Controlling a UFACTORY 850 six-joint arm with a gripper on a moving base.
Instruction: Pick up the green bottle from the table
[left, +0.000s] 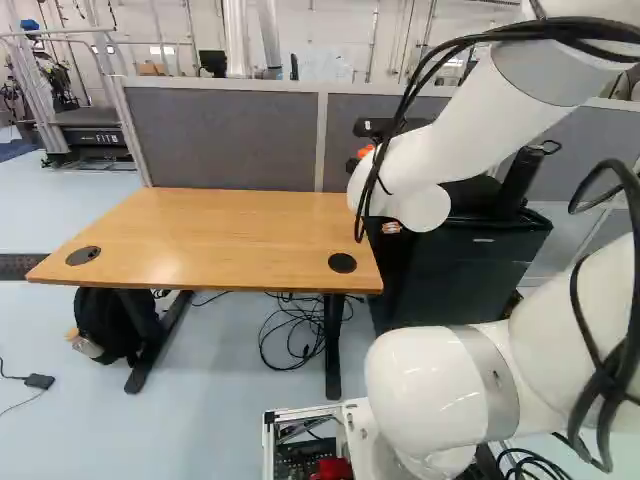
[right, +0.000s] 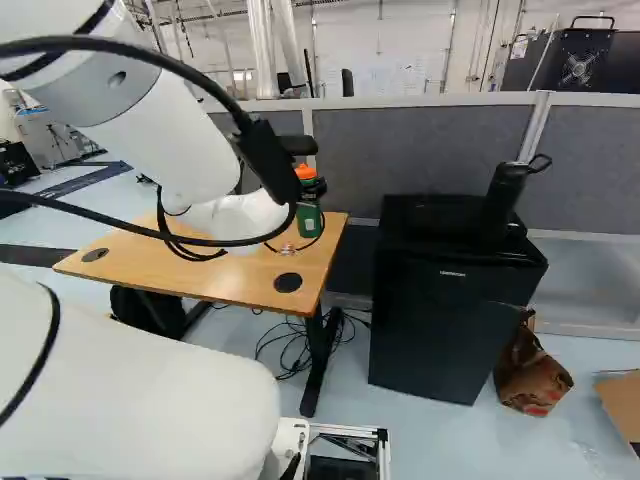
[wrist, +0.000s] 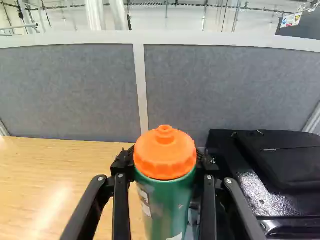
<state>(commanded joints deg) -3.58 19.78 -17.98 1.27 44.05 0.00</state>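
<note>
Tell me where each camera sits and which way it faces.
Left base: behind the arm, left of it, facing ahead, slightly down over the table; arm at right.
Right base: behind, right of it, facing likewise; arm at left.
Wrist: mounted there, looking along the gripper, fingers around the green bottle.
Both base views share table and black cabinet.

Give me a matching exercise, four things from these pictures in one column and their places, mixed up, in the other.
Things
1. Bottle
2. Black cabinet
3. Brown bag
4. Black bag

Places
A. On the floor, right of the cabinet in the right base view
B. Between the fingers of the end effector
C. Under the table
D. Just right of the table in the right base view

Right pairs: 1-B, 2-D, 3-A, 4-C
</note>
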